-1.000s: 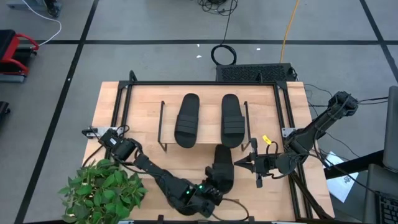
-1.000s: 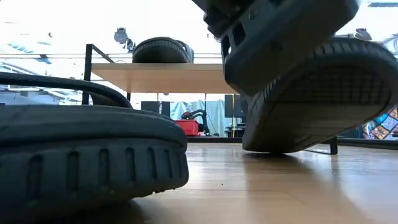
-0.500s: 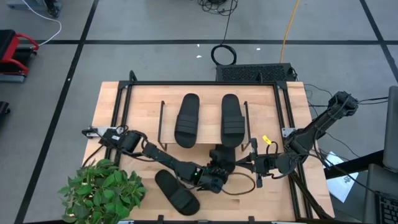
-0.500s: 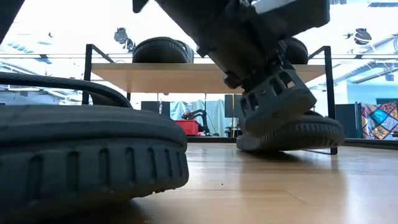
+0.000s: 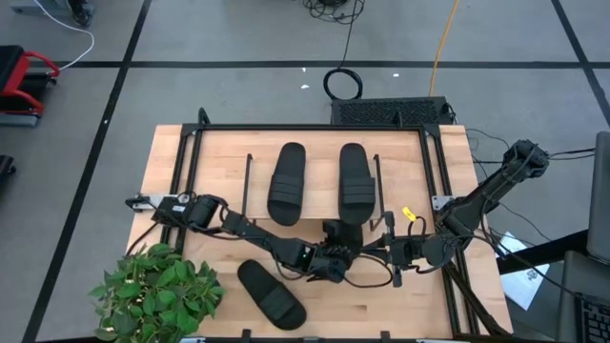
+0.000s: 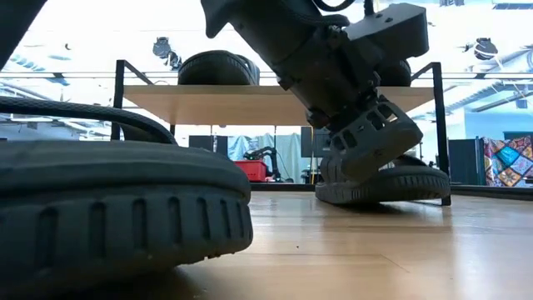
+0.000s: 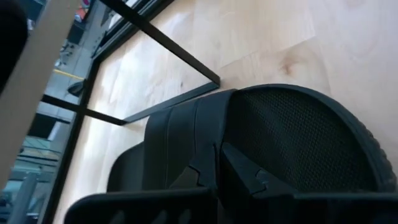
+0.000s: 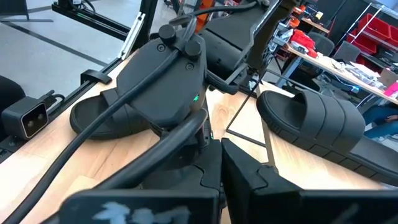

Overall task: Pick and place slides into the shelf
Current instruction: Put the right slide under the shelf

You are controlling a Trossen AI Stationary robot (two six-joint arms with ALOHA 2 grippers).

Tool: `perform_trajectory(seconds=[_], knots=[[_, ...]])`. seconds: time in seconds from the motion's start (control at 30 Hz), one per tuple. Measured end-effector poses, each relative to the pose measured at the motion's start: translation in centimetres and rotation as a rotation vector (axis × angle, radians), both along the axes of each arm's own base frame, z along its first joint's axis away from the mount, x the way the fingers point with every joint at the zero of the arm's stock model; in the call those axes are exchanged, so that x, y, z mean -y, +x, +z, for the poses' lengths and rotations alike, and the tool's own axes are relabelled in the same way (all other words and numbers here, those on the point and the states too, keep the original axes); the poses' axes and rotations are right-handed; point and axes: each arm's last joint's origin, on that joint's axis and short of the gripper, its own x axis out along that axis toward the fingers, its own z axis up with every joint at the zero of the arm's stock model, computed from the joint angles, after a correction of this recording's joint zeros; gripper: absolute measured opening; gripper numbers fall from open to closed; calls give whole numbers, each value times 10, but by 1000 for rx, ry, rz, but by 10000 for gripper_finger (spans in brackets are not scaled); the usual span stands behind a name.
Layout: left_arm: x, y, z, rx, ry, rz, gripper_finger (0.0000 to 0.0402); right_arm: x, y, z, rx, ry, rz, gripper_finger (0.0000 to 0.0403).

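Observation:
The shelf (image 5: 319, 181) stands at the table's middle and carries two black slides (image 5: 286, 184) (image 5: 353, 184) sole-down on its board (image 6: 216, 104). A third slide (image 5: 340, 233) lies under the shelf's right half, its sole on the table (image 6: 383, 182). My left gripper (image 5: 331, 255) is at that slide's near end and is shut on it. A fourth slide (image 5: 272, 293) lies flat by the near edge and fills the low view's left foreground (image 6: 117, 208). My right gripper (image 5: 379, 250) is shut and holds nothing, just right of the third slide. My left gripper (image 7: 217, 152) pinches the third slide at the edge of its ribbed strap (image 7: 186, 134), where the strap meets the textured footbed (image 7: 292, 137). The fingers come slanting down from the left, across the slide. The slide's sole lies on the table (image 6: 391, 193) beneath the shelf board.
A potted plant (image 5: 157, 291) sits at the near left corner. The black metal frame (image 5: 205, 129) borders the table. The shelf's thin legs (image 6: 441, 133) stand close to the third slide. Bare wood lies right of the fourth slide (image 5: 381, 305).
My left gripper has moved from the near edge toward the shelf and down, carrying the third slide. The slide was lifted and tilted a second ago. Now it has gone farther under the shelf's right half and lies on the table. The fourth slide, earlier covered by the arm, is uncovered.

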Motion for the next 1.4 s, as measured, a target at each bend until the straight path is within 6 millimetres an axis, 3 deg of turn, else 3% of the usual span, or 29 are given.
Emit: perform_trajectory(seconds=[0.23, 0.47, 0.77, 0.9, 1.07, 1.2, 1.4], knots=[[1, 1, -1, 6, -89, -20, 5, 0, 0, 0, -1, 11, -2, 0], [5, 0, -1, 15, -152, -30, 48, 0, 0, 0, -1, 12, -1, 0], [24, -7, 0, -18, -81, -110, 111, 0, 0, 0, -2, 12, 1, 0], [46, -10, 8, 1, -76, -164, 123, -1, 0, 0, -10, 12, 26, 0], [68, -16, 9, -31, -278, -317, 84, -1, 0, -1, -13, 1, 29, 0], [66, -18, -5, -58, -229, -247, 12, -1, 0, -1, -15, -7, 30, 0], [57, -16, -4, -63, -249, -196, 2, -1, 0, 0, -8, -1, 30, 0]])
